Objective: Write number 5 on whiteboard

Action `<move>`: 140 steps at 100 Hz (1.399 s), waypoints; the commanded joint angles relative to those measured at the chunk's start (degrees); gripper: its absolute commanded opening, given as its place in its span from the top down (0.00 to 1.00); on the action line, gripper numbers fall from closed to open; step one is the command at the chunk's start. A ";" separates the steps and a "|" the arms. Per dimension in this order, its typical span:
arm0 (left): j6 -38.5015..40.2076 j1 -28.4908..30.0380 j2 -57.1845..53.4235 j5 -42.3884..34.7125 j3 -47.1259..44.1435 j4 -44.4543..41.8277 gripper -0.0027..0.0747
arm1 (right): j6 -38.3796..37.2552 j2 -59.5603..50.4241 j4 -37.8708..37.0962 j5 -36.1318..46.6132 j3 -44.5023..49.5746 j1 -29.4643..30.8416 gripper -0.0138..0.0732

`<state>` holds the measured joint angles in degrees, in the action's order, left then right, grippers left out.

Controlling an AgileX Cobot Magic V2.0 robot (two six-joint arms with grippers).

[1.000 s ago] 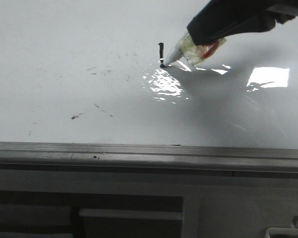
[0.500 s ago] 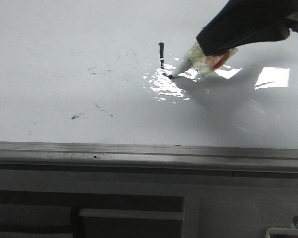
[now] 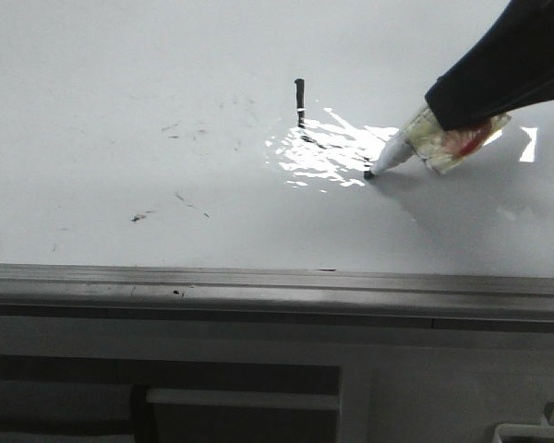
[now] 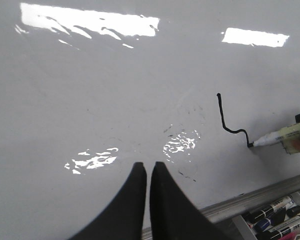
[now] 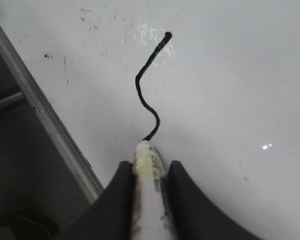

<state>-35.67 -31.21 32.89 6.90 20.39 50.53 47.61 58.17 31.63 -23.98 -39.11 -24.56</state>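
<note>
Glossy whiteboard [image 3: 120,83], bare at left save faint scuffs [image 3: 180,129]. Left gripper [image 4: 146,172] pressed together, empty, parked clear. Mid-board, number 5 [image 3: 299,100] half drawn. Right gripper [image 5: 151,175] pinching marker [image 3: 402,148], slanted, tip down for stroking.

Glossy white whiteboard [image 3: 120,83]; black number 5 [image 5: 149,90] stroke; black pincer [image 5: 149,172].
</note>
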 commanded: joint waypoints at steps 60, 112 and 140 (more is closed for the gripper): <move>0.06 0.00 0.04 -2.25 1.61 0.88 0.99 | -0.44 2.76 4.03 5.47 -5.13 -5.22 0.89; 0.06 0.00 0.04 -1.98 1.61 0.88 0.99 | -0.44 3.77 0.97 10.94 -8.76 -5.00 0.89; 0.06 0.00 0.04 -0.43 1.61 0.88 0.99 | -0.44 4.86 0.97 12.83 -8.76 -5.00 0.89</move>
<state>-35.67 -31.21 32.89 8.15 20.39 50.62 46.72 63.72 32.48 -15.91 -45.88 -30.02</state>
